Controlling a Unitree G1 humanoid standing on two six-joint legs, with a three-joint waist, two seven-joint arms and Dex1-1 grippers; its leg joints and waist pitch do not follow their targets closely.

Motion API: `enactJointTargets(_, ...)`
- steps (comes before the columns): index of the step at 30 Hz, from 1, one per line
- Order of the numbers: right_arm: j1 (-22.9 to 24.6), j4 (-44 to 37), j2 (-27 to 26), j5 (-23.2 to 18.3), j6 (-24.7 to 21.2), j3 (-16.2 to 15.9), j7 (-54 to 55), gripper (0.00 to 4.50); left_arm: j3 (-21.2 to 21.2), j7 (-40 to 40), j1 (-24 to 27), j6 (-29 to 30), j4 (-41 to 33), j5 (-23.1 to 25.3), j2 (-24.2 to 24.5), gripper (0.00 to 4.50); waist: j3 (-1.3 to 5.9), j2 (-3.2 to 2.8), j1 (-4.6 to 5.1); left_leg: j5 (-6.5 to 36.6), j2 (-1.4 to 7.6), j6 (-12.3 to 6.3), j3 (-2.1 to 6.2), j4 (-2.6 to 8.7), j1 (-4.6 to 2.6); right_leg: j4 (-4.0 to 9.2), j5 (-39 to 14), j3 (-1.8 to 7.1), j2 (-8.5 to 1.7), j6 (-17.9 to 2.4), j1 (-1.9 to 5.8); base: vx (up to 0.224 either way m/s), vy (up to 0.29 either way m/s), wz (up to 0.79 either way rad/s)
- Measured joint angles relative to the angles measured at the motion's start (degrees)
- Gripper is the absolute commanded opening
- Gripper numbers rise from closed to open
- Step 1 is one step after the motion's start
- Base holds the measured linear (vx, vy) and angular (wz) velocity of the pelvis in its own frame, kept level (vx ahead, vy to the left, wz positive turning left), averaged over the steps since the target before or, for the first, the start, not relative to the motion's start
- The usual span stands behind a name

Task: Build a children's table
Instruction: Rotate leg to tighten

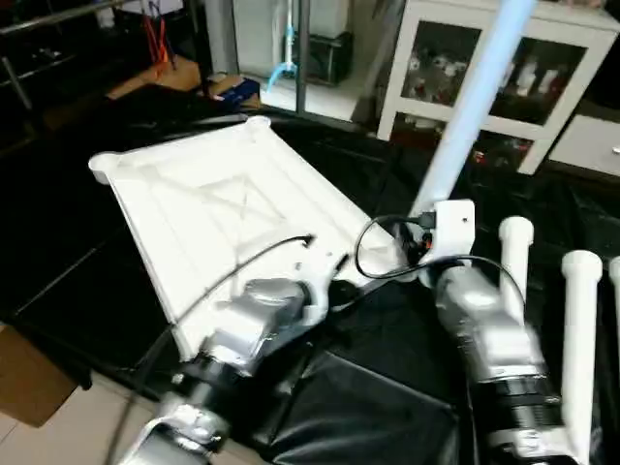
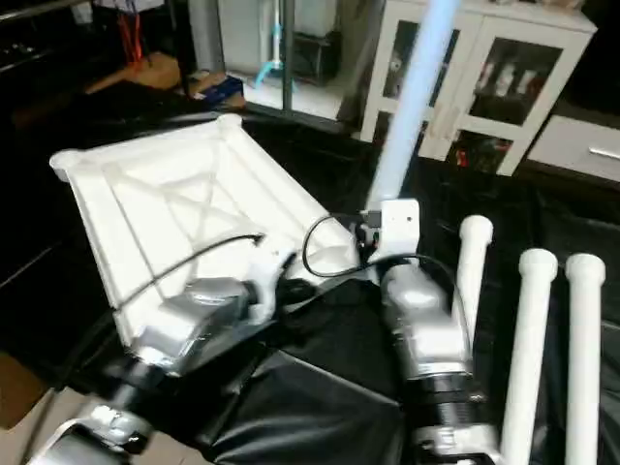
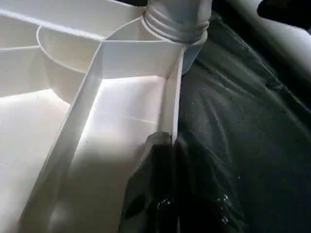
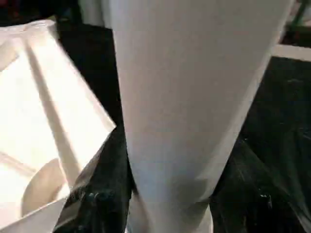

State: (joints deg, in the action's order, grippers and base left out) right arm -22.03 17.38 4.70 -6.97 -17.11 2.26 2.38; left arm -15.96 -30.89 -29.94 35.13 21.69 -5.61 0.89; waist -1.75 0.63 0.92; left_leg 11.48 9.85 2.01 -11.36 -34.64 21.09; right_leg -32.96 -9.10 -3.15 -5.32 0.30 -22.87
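I'm seating a leg into the tabletop's near corner socket, so I keep the tube square to it and press straight in. My right gripper is clamped around that leg just beside the socket. My left gripper pinches the tabletop's rim there, steadying it.

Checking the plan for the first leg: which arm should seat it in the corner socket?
Right: its tool is clamped round the leg standing at the tabletop corner. The left tool pinches the rim there, steadying.
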Motion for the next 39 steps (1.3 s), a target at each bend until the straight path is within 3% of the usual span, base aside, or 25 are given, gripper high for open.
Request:
enactJointTargets(8, -0.82, 2.5, -3.0, 0.64, 5.44, 1.53, -0.21, 1.86, 0.48, 0.48, -0.53, -0.07, 0.59, -0.16, -0.36, 0.0, 0.03, -0.2, 0.25, 0.0, -0.01, 0.0, 0.01, 0.11, 0.12, 0.03, 0.01, 0.01, 0.0, 0.04, -0.08, 0.0, 0.0, 0.0)
enactJointTargets(9, -0.74, 2.49, -2.85, 0.62, 5.68, 1.54, -1.28, 2.42, 0.48, 0.48, -0.55, -0.09, 0.58, -0.09, -0.34, 0.0, 0.03, -0.2, 0.25, 0.0, 0.0, 0.0, 0.01, 0.15, 0.12, 0.03, 0.01, 0.0, 0.0, 0.04, -0.1, 0.0, 0.0, 0.0)
enactJointTargets(11, 0.29, 1.91, -2.45, 0.11, 5.79, 0.47, -3.6, 2.56, 0.61, 1.67, -0.89, -1.22, 0.87, 0.46, -0.01, 0.0, 0.01, -0.22, 0.35, 0.0, 0.01, 0.0, 0.01, 0.18, 0.15, 0.0, 0.02, -0.01, 0.02, 0.05, -0.15, 0.0, 0.0, 0.0)
enactJointTargets(14, 4.17, 1.42, -2.34, -0.07, 4.38, -3.03, -5.76, 2.85, 3.54, 4.64, -2.5, -3.51, 2.76, 0.96, 1.62, 0.0, -0.18, -0.38, 1.62, -0.01, 0.03, 0.02, 0.33, 0.16, 0.89, -0.04, 0.16, -0.25, 0.04, 0.07, -0.76, 0.0, 0.0, 0.0)
enactJointTargets(16, 5.24, 1.42, -1.55, 0.24, 3.4, -2.98, -6.14, 2.98, 4.69, 5.48, -3.37, -4.34, 3.49, 1.14, 2.3, 0.0, -0.19, -0.4, 1.86, -0.05, 0.04, 0.05, 0.34, 0.12, 1.08, -0.1, 0.68, -0.33, 0.02, -0.27, -1.21, 0.0, 0.0, 0.0)
enactJointTargets(19, 5.8, -0.83, 0.14, 1.45, 2.03, -2.95, -6.26, 3.18, 4.9, 4.79, -4.44, -6.08, 5.45, 1.36, 2.52, 0.0, -0.18, -0.47, 1.33, -0.22, 0.14, -0.25, 0.32, 0.16, 1.08, -0.08, 0.49, -0.45, 0.03, -0.2, -1.2, 0.0, 0.0, 0.0)
enactJointTargets(22, 7.72, -3.82, 1.1, 3.0, 0.77, -3.86, -7.1, 3.18, 4.47, 2.77, -5.96, -8.66, 8.47, 1.43, 2.45, 0.0, -0.23, -0.62, 0.19, -0.19, 0.14, -0.31, 0.25, 0.2, 1.03, -0.04, 0.38, -0.44, 0.03, -0.22, -1.19, 0.0, 0.0, 0.0)
enactJointTargets(28, 11.4, -7.44, 1.69, 3.03, -1.56, -4.96, -7.75, 3.18, 4.24, 0.25, -9.85, -15.48, 16.83, 1.6, 0.94, 0.0, -0.74, -1.83, -1.5, -0.1, 0.13, -0.12, -0.19, 0.18, 1.0, -0.09, 0.38, -0.13, -0.09, -0.23, -1.06, 0.0, 0.0, 0.0)
enactJointTargets(30, 11.39, -8.25, 1.74, 3.04, -1.69, -5.03, -7.71, 3.23, 4.76, -0.08, -10.71, -16.79, 18.28, 1.54, 0.12, 0.55, -0.81, -2.13, -1.89, -0.13, 0.13, -0.18, -0.37, 0.2, 1.04, -0.13, 0.38, 0.15, -0.08, -0.23, -1.04, 0.0, 0.0, 0.0)
enactJointTargets(33, 11.39, -8.7, 1.77, 3.12, -2.66, -5.04, -7.75, 3.23, 6.31, -1.41, -12.94, -21.46, 18.36, -0.21, -1.5, 0.61, -0.85, -2.07, -2.63, -0.23, 0.13, -0.31, -0.38, 0.13, 1.1, -0.12, 0.38, 0.23, -0.07, -0.23, -0.96, 0.0, 0.0, 0.0)
enactJointTargets(35, 11.55, -10.03, 1.68, 3.17, -3.33, -5.25, -7.89, 3.23, 7.01, -0.76, -15.45, -24.37, 18.23, -0.37, -1.68, 0.9, -0.84, -2.07, -2.6, -0.25, 0.05, -0.35, -0.43, 0.1, 1.07, -0.12, 0.38, 0.43, -0.07, -0.23, -0.96, 0.0, 0.0, 0.0)
enactJointTargets(39, 12.78, -12.99, 1.64, 3.08, -4.16, -6.03, -9.19, 3.23, 7.97, 0.61, -17.12, -27.7, 17.81, -0.29, -0.09, 1.06, -0.83, -2.06, -1.86, -0.23, 0.06, -0.38, -0.47, 0.12, 0.98, -0.11, 0.35, 0.49, -0.02, -0.18, -0.94, 0.0, 0.0, 0.0)
